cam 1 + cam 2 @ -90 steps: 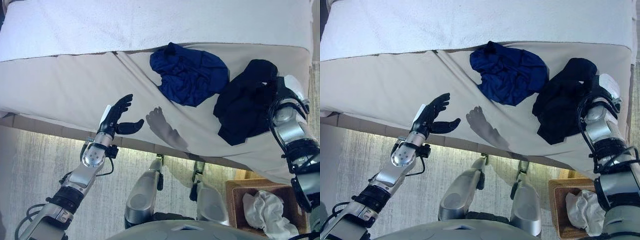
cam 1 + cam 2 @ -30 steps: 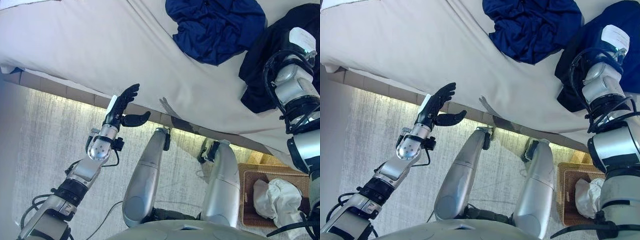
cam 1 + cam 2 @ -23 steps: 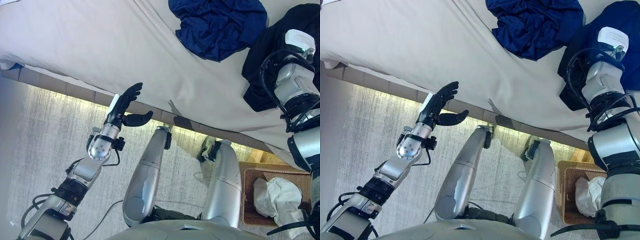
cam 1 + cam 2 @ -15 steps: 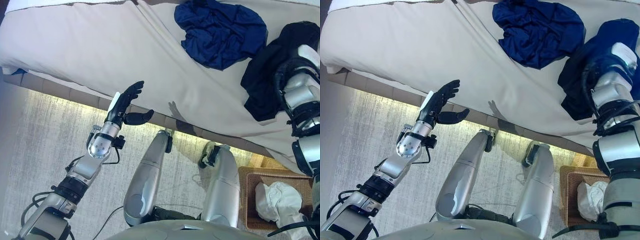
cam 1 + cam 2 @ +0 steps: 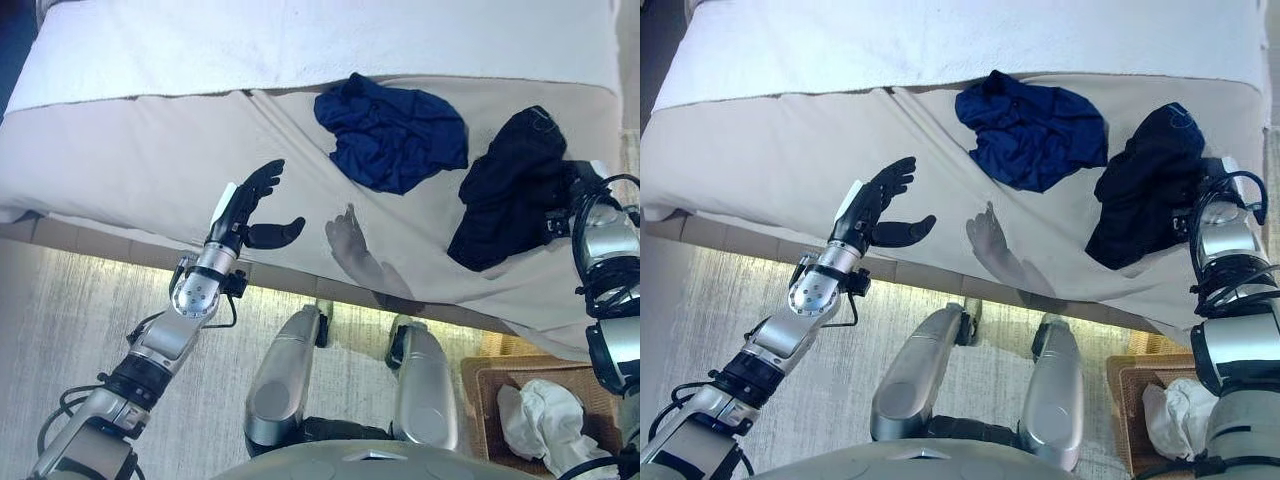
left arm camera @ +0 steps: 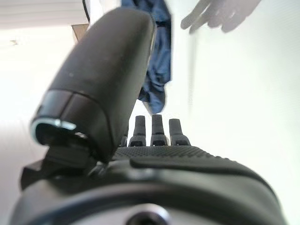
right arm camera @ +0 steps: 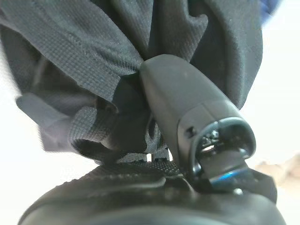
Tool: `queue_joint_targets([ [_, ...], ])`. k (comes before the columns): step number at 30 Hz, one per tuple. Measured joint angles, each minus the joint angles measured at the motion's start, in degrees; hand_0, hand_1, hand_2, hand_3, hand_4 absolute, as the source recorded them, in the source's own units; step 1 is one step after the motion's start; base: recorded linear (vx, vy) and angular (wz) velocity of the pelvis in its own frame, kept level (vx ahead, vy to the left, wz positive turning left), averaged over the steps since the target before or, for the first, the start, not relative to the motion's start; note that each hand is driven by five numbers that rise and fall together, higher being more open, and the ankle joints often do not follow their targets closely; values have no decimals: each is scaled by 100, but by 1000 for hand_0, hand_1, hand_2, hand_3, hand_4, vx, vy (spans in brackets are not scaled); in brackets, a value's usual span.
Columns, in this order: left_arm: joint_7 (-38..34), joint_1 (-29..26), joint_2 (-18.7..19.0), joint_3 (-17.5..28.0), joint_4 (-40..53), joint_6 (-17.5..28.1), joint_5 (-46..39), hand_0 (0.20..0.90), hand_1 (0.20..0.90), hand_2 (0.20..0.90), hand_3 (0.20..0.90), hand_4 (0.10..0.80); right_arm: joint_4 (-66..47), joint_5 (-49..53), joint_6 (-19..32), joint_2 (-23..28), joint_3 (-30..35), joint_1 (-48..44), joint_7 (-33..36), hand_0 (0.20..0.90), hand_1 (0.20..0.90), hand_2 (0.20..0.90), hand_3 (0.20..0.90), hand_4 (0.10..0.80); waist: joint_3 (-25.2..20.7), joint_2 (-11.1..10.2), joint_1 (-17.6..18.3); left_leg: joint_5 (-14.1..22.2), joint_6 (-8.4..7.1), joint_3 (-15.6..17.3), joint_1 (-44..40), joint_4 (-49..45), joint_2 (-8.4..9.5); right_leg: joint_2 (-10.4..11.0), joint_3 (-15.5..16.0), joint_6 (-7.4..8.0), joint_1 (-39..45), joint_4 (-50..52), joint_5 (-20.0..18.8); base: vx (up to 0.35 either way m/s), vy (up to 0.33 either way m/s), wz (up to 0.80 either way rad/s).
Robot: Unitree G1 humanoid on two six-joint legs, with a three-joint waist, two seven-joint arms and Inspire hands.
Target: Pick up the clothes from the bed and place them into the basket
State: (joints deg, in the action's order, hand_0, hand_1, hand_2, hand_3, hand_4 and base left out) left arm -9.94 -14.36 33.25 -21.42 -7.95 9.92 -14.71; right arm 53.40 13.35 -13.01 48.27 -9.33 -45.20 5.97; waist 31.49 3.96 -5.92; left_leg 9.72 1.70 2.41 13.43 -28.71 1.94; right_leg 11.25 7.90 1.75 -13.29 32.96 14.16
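right hand (image 7: 187, 108) apparently pinches black garment (image 5: 510, 190).

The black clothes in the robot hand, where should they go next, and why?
Probably lift the black clothes off the bed toward the basket. The right robot hand has its thumb pressed into the cloth, and the basket sits below, on the floor beside the bed.

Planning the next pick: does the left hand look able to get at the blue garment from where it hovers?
Probably yes: the left hand is open, and only bare bed separates it from the blue garment.
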Motion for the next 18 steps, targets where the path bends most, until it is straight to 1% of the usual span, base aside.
queue_joint_targets([
  [2, 22, -5, -3, 58, -6, -56, -2, 900, 900, 900, 900, 800, -97, 104, 11, 4, 205, 4, 4, 300, 300, 300, 200, 100, -12, -83, 25, -175, -44, -4, -347, 413, -5, -27, 50, 18, 287, -297, -126, 92, -9, -5],
  [5, 30, -1, -2, 137, -7, -151, -16, 900, 900, 900, 900, 800, -306, 340, 18, 55, 466, 7, 4, 300, 300, 300, 200, 100, -35, -139, 43, -400, -115, 18, -920, 1070, -81, -171, 84, 24, 795, -878, -352, 86, -3, -11],
  [6, 32, 1, -2, 153, -6, -152, -17, 900, 900, 900, 900, 800, -418, 446, 18, 95, 528, 15, -2, 300, 300, 300, 200, 100, -52, -162, 56, -481, -113, 21, -1084, 1266, -93, -209, 86, 41, 942, -1051, -410, 111, 26, -9],
  [7, 37, 7, 1, 177, -6, -159, -19, 900, 900, 900, 900, 800, -570, 556, 19, 109, 674, 24, -5, 300, 300, 300, 200, 100, -142, -235, 100, -579, -153, 17, -1227, 1522, -89, -237, 92, 64, 1068, -1264, -432, 92, 37, -6],
  [8, 39, 4, 0, 193, -6, -182, -35, 900, 900, 900, 900, 800, -699, 637, 30, 138, 740, 25, -12, 300, 300, 300, 200, 100, -176, -267, 126, -664, -160, 4, -1366, 1709, -105, -281, 89, 74, 1178, -1409, -512, 72, 51, -7],
  [9, 44, 18, 2, 193, -7, -207, -46, 900, 900, 900, 900, 800, -748, 688, 57, 164, 742, 25, -13, 300, 300, 300, 200, 100, -313, -333, 143, -694, -167, 3, -1375, 1789, -112, -298, 80, 60, 1166, -1509, -543, 59, 72, -10],
  [11, 49, 50, -18, 193, -26, -220, -103, 900, 900, 900, 900, 800, -898, 704, 58, 256, 743, 25, -34, 300, 300, 300, 200, 100, -591, -419, 191, -722, -174, 3, -1386, 1957, -124, -400, 33, 62, 1167, -1724, -622, 46, 91, -18],
  [12, 44, 75, -38, 204, -42, -218, -120, 900, 900, 900, 900, 800, -1025, 708, 66, 343, 743, 23, -52, 300, 300, 300, 200, 100, -716, -466, 174, -738, -178, -8, -1416, 2012, -109, -449, -101, 48, 1173, -1890, -677, 23, 86, -31],
  [13, 44, 96, -50, 207, -66, -211, -120, 900, 900, 900, 900, 800, -1076, 709, 79, 371, 743, 21, -62, 300, 300, 300, 200, 100, -776, -485, 149, -738, -177, -27, -1416, 2011, -100, -462, -161, 47, 1171, -1943, -693, 14, 131, -61],
  [14, 37, 133, -132, 210, -220, -204, -122, 900, 900, 900, 900, 800, -1159, 727, 183, 423, 741, 3, -112, 300, 300, 300, 200, 100, -891, -508, 130, -738, -177, -65, -1480, 2005, -100, -501, -302, 34, 1218, -2097, -814, 0, 124, -68],
  [15, 15, 188, -140, 216, -302, -203, -124, 900, 900, 900, 900, 800, -1276, 742, 189, 424, 717, -17, -153, 300, 300, 300, 200, 100, -900, -529, 134, -736, -175, -206, -1563, 1965, -79, -551, -494, 55, 1273, -2178, -947, -13, 166, -90],
  [16, 19, 260, -139, 226, -372, -202, -125, 900, 900, 900, 900, 800, -1392, 750, 211, 426, 675, -18, -190, 300, 300, 300, 200, 100, -922, -548, 83, -735, -175, -341, -1588, 1880, -75, -575, -641, 13, 1314, -2219, -1037, -15, 147, -83],
  [17, 27, 311, -148, 228, -433, -202, -124, 900, 900, 900, 900, 800, -1494, 752, 218, 429, 670, -13, -194, 300, 300, 300, 200, 100, -923, -557, 97, -676, -133, -379, -1513, 1615, -67, -582, -792, -72, 1365, -2292, -1174, -18, 172, -90],
  [18, 104, 395, -157, 227, -469, -202, -124, 900, 900, 900, 900, 800, -1628, 804, 217, 482, 671, 25, -203, 300, 300, 300, 200, 100, -1014, -571, 135, -458, 7, -491, -1455, 1826, 3, -538, -962, -105, 1328, -2311, -1247, -26, 132, -77],
])
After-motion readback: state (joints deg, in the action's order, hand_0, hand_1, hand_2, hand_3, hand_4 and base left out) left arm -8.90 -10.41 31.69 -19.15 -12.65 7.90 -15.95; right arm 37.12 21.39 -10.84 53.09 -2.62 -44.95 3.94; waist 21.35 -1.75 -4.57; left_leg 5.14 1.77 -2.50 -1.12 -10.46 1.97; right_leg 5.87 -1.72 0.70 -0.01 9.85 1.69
